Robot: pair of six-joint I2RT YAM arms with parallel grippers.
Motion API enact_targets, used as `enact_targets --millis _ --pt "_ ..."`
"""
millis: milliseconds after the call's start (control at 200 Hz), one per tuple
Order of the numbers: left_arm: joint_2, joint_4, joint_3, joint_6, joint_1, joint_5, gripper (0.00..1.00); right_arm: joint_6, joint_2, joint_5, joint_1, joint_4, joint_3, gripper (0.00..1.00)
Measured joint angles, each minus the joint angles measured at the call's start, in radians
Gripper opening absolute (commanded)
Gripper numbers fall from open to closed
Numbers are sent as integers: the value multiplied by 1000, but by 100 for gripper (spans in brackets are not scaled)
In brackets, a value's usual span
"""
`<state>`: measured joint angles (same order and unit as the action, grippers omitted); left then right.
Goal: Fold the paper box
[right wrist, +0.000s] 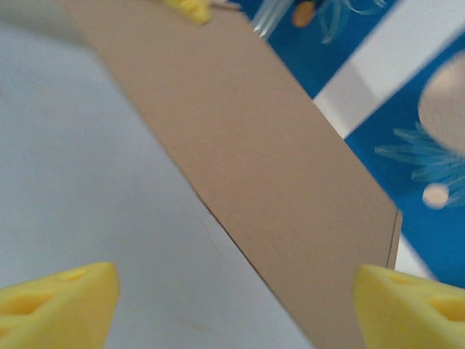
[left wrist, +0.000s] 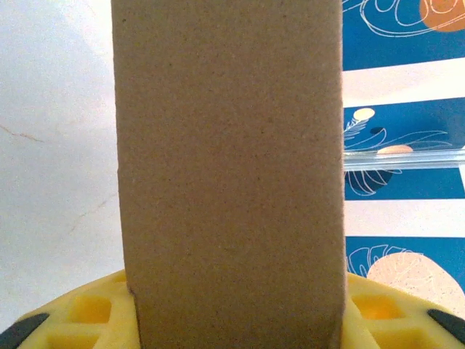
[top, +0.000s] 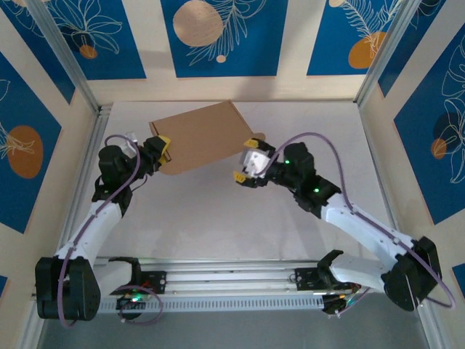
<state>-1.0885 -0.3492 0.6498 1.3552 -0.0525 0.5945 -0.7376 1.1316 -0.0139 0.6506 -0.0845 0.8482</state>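
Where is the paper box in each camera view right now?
Top external: paper box, upper centre, tilted.
Left wrist: upright brown band down the middle.
Right wrist: brown diagonal, top left to lower right.
Shared landmark: blue leaf-patterned wall panels.

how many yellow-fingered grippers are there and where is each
2. The left gripper is clamped on the left edge of the plain brown cardboard paper box; the right gripper stands open at its right edge.
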Motion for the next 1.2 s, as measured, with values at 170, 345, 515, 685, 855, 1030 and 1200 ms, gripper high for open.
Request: enact_targets --millis 170,345,515,685,855,1030,1200 --pt "9 49 0 -4 -4 6 26 -298 138 114 69 -14 48 87" --pt "19 63 0 -3 -11 6 26 -487 289 249 147 -142 55 87" --pt "19 89 0 6 -11 -13 26 -570 365 342 180 -230 75 82" --pt "15 89 0 28 -27 -14 26 -634 432 417 212 -346 97 70" --pt "-5 78 0 54 -29 -16 28 -661 443 436 213 -371 99 53" --pt "-11 81 0 58 -33 -9 53 -623 417 431 213 -258 130 45" --pt "-31 135 37 3 -45 53 76 -541 351 387 206 21 213 45"
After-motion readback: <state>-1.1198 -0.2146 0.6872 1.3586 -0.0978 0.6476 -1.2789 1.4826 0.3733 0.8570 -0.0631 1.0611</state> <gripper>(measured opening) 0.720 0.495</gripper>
